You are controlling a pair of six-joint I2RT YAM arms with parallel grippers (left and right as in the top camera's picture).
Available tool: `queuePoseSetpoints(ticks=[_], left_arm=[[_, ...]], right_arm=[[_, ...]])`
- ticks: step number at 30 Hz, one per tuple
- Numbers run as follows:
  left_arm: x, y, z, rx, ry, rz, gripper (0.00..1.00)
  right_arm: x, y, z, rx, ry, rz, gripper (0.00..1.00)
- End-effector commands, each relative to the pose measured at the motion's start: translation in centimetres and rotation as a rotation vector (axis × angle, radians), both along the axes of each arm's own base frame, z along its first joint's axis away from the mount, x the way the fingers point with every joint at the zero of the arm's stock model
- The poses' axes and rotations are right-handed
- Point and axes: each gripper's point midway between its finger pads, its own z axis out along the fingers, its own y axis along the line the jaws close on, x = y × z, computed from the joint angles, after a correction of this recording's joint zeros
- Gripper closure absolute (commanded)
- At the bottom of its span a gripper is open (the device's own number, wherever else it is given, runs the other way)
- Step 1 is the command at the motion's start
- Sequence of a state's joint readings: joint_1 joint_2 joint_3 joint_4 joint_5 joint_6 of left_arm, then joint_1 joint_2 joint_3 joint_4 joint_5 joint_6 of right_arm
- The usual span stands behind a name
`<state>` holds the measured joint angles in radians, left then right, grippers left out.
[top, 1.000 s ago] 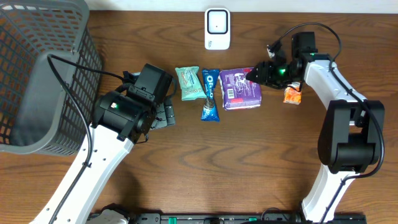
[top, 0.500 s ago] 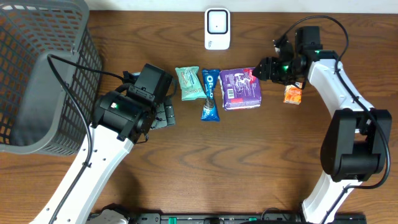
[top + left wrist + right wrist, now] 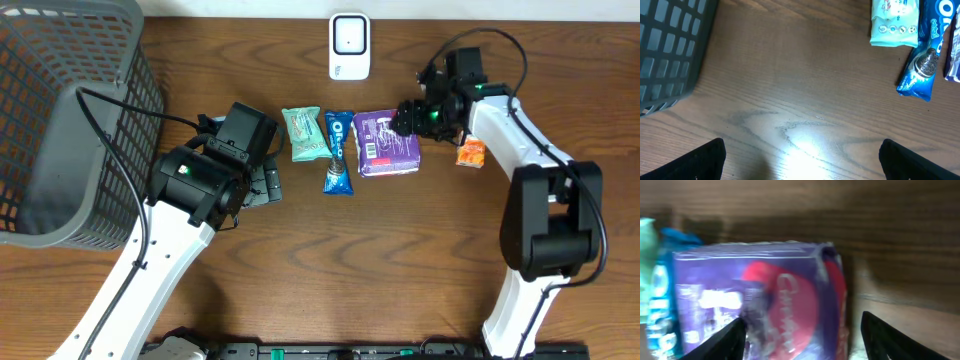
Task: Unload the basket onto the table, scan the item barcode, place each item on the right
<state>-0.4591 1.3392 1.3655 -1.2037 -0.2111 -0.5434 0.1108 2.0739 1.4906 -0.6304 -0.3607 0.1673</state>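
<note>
Brown wooden tabletop carries a row of packets below the white scanner (image 3: 349,45). We see the purple packet (image 3: 388,142) lying flat between the Oreo packet (image 3: 339,150) and the orange packet (image 3: 471,152). Our right gripper (image 3: 408,118) hovers at its upper right corner, fingers spread, holding nothing. Our left gripper (image 3: 262,182) stands wide open over bare wood.

The overhead camera looks straight down from high on the whole wooden table (image 3: 400,260), the left wrist camera looks down from close between the grey basket (image 3: 670,45) and the blue Oreo pack (image 3: 921,67), and the right wrist camera, very near and blurred, faces the purple packet (image 3: 765,300); overhead shows both packs too.
</note>
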Motion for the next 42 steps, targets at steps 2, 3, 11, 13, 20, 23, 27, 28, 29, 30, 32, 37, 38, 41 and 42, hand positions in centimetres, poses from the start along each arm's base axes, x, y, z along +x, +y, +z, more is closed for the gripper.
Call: queuePoseSetpoints(ticks=[2,3,11,13,20,23,27,28,29,30,32,37,38,41,42], left_arm=[[0.0,0.1,-0.3,0.005,0.010,0.008,0.02],[0.0,0.1,-0.3,0.005,0.010,0.008,0.02],[0.0,0.1,-0.3,0.005,0.010,0.008,0.02],[0.0,0.1,-0.3,0.005,0.010,0.008,0.02],[0.0,0.1,-0.3,0.005,0.010,0.008,0.02],[0.0,0.1,-0.3,0.005,0.010,0.008,0.02],[0.0,0.1,-0.3,0.005,0.010,0.008,0.02],[0.0,0.1,-0.3,0.005,0.010,0.008,0.02],[0.0,0.1,-0.2,0.005,0.009,0.008,0.02],[0.0,0.1,-0.3,0.005,0.010,0.008,0.02],[0.0,0.1,-0.3,0.005,0.010,0.008,0.02],[0.0,0.1,-0.3,0.005,0.010,0.008,0.02],[0.0,0.1,-0.3,0.005,0.010,0.008,0.02],[0.0,0.1,-0.3,0.005,0.010,0.008,0.02],[0.0,0.1,-0.3,0.005,0.010,0.008,0.02]], right_arm=[[-0.3,-1.0,-1.3,0.006,0.037,-0.019,0.37],[-0.4,-0.9,-1.5,0.019,0.047,-0.016,0.38],[-1.7,-0.4,-3.4,0.040,0.123,-0.002,0.78],[-1.7,-0.4,-3.3,0.041,0.124,-0.003,0.99],[0.0,-1.0,1.2,0.015,0.010,-0.031,0.99],[1.4,-2.2,5.0,-0.071,-0.106,-0.063,0.99],[2.9,-4.3,9.9,-0.292,-0.280,-0.148,0.99],[3.2,-4.9,10.9,-0.360,-0.320,-0.178,0.99],[3.4,-5.3,11.8,-0.426,-0.358,-0.206,0.99],[3.8,-5.6,12.7,-0.499,-0.404,-0.229,0.99],[4.5,-5.5,14.2,-0.616,-0.484,-0.240,0.99],[7.0,-3.2,17.5,-0.857,-0.691,-0.158,0.99],[7.6,-2.6,18.0,-0.906,-0.733,-0.122,0.99],[8.6,-1.9,18.2,-1.042,-0.774,-0.056,0.99],[8.6,-2.1,17.9,-1.086,-0.762,-0.044,0.99]])
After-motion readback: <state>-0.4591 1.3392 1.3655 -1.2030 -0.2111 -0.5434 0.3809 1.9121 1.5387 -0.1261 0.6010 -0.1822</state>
